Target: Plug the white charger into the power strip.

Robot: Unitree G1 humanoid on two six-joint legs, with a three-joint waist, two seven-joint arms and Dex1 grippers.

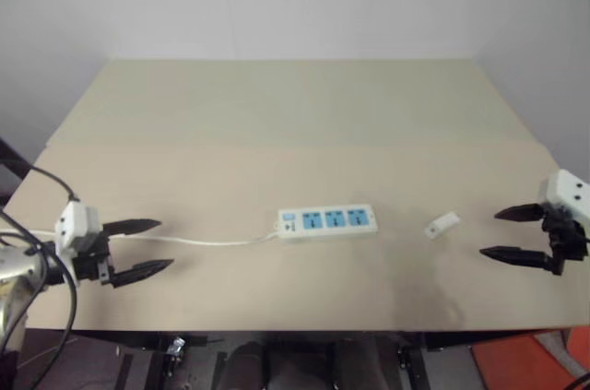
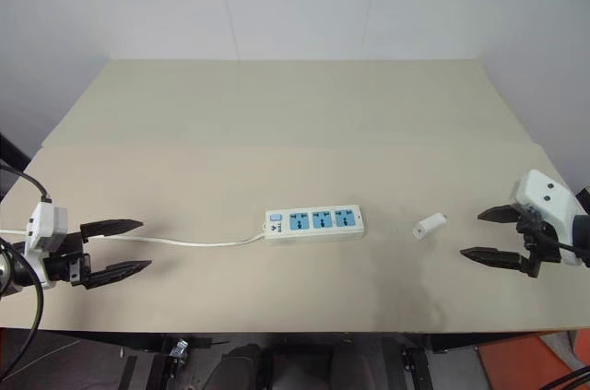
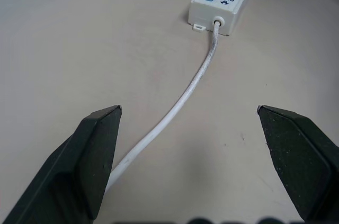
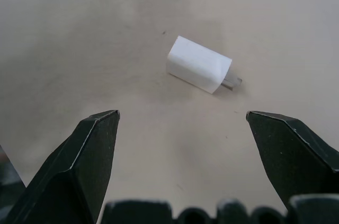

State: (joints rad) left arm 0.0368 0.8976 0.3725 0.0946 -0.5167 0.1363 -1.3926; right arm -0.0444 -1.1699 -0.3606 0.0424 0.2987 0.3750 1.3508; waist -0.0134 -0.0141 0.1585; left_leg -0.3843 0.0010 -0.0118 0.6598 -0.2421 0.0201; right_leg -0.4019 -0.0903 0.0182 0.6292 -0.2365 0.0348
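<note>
Left to right across the table (image 1: 277,113). My left gripper (image 1: 147,247) hung near the left edge, jaws wide and empty, astride the strip's cord (image 1: 212,242), which ran between the fingers (image 3: 98,144) without touching them as far as I could see. The strip (image 1: 328,221) lay flat at centre, its 3 blue sockets all unoccupied and its switch at the cord end. The charger (image 1: 442,225) lay on its side just right of the strip and apart from it, prongs pointing away from the strip. My right gripper (image 1: 502,233) stood near the charger, jaws wide, holding nothing. I judged the task not yet begun: grasping, turning prongs down, aligning and pressing in all remained.
</note>
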